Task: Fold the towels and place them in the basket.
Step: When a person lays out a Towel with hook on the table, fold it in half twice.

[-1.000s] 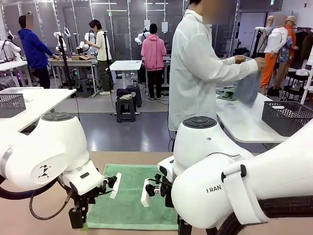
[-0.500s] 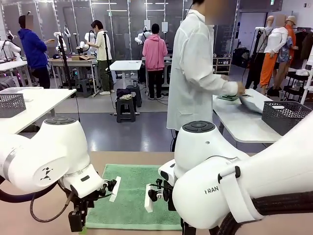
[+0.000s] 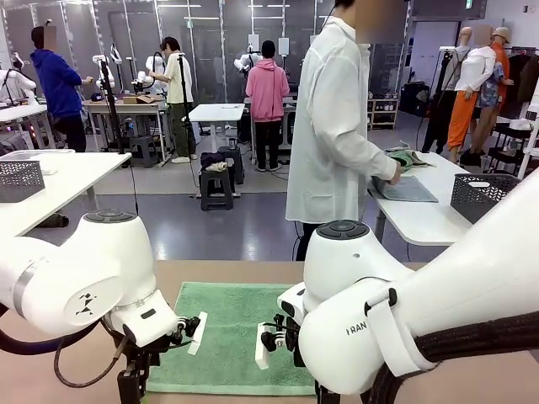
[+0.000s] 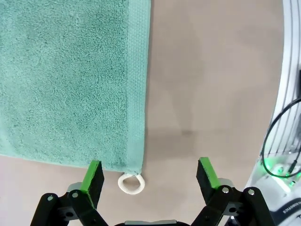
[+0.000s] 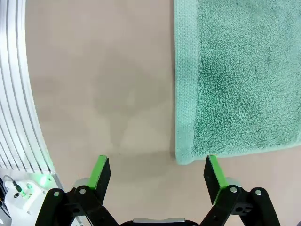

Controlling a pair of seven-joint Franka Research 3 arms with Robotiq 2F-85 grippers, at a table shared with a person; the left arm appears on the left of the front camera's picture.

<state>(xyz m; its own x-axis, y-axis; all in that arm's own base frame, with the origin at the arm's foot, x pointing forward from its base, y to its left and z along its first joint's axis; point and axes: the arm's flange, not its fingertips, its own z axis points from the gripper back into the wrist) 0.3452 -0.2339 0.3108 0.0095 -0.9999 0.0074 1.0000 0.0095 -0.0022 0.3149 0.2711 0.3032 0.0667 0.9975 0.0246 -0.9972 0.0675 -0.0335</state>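
A mint green towel (image 3: 227, 337) lies flat on the tan table between my two arms. In the left wrist view its corner (image 4: 134, 162) carries a small cream loop (image 4: 131, 182), and my left gripper (image 4: 150, 180) hangs open just above, the loop between its green pads. My right gripper (image 5: 156, 175) is open over bare table, with the towel's other near corner (image 5: 184, 157) between its pads. The cream-white towel is out of view. A dark charcoal lattice basket (image 3: 493, 200) stands on the white side table at far right.
A person in a white coat (image 3: 337, 135) stands past the table's far edge, pressing a grey-green cloth (image 3: 406, 187) on the side table. A paler grey perforated bin (image 3: 18, 178) sits on a white table at left. Bare tan tabletop (image 4: 211, 84) flanks the towel.
Both wrists have sunk lower toward the towel's near corners. The person has laid the grey-green cloth, held up a second ago, down on the side table.
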